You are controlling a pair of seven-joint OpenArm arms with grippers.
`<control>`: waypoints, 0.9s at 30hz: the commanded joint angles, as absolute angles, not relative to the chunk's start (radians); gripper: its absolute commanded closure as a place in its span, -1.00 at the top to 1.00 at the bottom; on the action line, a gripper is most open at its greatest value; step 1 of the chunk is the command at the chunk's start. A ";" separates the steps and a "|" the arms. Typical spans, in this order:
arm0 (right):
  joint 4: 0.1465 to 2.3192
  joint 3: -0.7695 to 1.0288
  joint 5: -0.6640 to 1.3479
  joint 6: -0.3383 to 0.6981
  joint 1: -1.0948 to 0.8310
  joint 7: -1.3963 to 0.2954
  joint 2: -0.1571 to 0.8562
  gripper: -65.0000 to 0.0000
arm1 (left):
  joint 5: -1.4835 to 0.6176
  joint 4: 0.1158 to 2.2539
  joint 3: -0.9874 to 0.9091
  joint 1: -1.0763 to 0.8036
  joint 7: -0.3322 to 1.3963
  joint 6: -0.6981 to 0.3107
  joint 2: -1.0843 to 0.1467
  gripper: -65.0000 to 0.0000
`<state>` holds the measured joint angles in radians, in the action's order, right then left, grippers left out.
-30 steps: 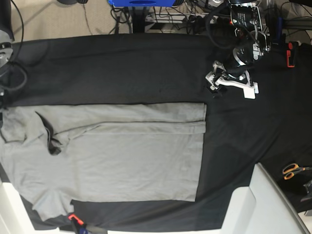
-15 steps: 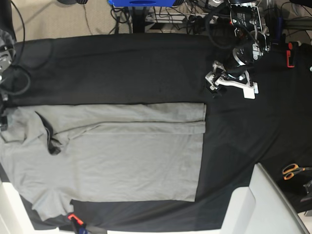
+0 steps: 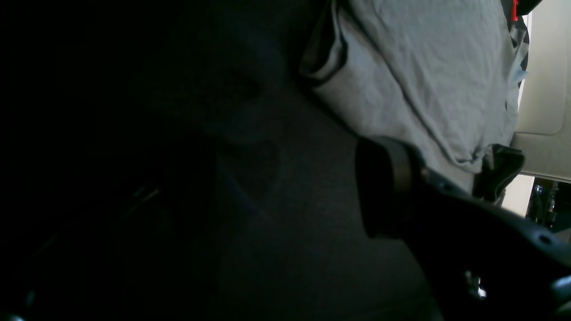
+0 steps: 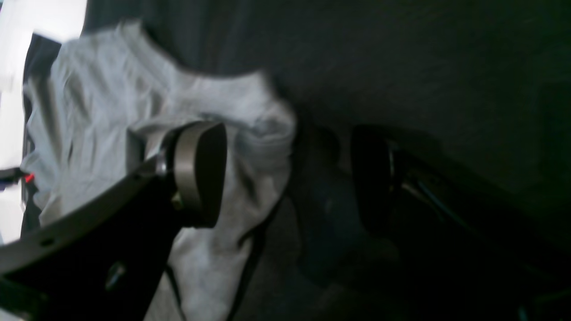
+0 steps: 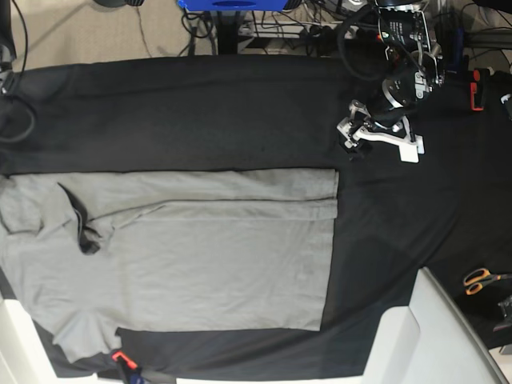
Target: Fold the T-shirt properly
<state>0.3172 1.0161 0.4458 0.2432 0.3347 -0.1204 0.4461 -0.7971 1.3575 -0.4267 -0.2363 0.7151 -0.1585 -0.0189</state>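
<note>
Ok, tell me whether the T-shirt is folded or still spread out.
Partly folded. The T-shirt lies flat on the black table cloth, its far long edge turned over the body in a narrow flap; the near sleeve is still spread.

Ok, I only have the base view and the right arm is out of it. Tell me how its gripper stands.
Observer: The right wrist view shows the right gripper open, jaws wide apart.
Operator: Place it against the T-shirt.
Observer: One finger shows against the grey T-shirt, the other against the black table cloth. The picture is too blurred to tell contact.
Operator: Now the left gripper.
Observer: On the left gripper, the left wrist view shows one finger pad low over the cloth, clamping no fabric. The shirt's rolled edge lies just beyond it.
</note>
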 commanded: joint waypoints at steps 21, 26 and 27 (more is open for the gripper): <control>0.292 1.013 0.440 0.387 0.401 -0.076 0.452 0.27 | -0.756 1.359 -0.432 -0.248 0.731 -0.122 -0.028 0.52; 0.288 1.013 0.437 0.397 0.407 -0.062 0.452 0.27 | -0.756 1.359 -0.432 -0.248 0.731 -0.122 -0.028 0.52; 0.288 1.013 0.437 0.397 0.409 -0.062 0.452 0.27 | -0.756 1.359 -0.432 -0.248 0.731 -0.122 -0.028 0.52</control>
